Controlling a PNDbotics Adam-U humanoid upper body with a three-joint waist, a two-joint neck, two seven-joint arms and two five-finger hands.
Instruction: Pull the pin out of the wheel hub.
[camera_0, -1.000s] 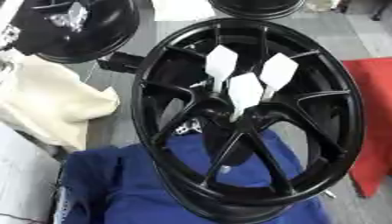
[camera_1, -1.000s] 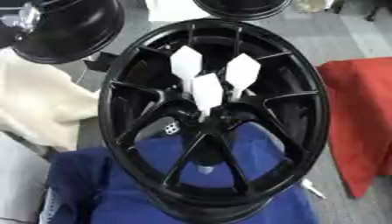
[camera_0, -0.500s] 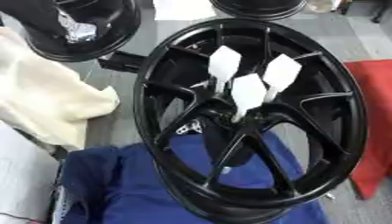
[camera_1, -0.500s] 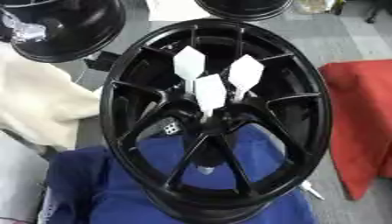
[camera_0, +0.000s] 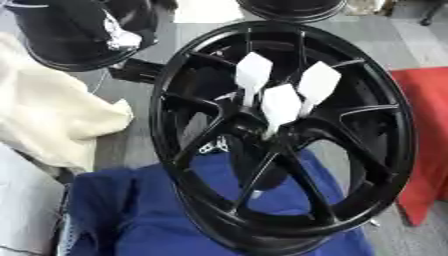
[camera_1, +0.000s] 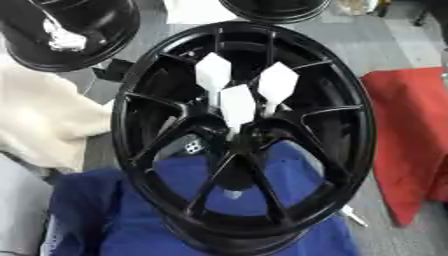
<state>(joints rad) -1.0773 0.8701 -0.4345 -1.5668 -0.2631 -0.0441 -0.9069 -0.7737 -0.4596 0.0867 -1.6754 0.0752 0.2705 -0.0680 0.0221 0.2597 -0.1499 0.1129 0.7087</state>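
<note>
1. Step in hand: reaching toward the pins, by my reading. A robot hand shows at the upper left in either eye view, but whether fingers are apart or together cannot be told. The approach is under way.

2. Three white pins (camera_0: 280, 107) stand in the middle of the wheel hub (camera_0: 280, 135), paddle-shaped heads up, thin stems running down into the centre where the spokes meet. The heads sit close together; whether they touch I cannot tell.

3. The wheel hub is black, glossy, multi-spoked, and tilted so its face looks toward the camera. It rests on a blue cloth (camera_0: 131, 220), lower rim sunk into the folds.

4. Next move, as I judge it: bring the robot hand on in from above, pinch one head without knocking its neighbours, and draw along the stem's line.

5. Surroundings: cream cloth (camera_0: 52, 115) to the left, red mat (camera_1: 411, 135) to the right, a second black wheel (camera_1: 79, 30) beyond, upper left.
</note>
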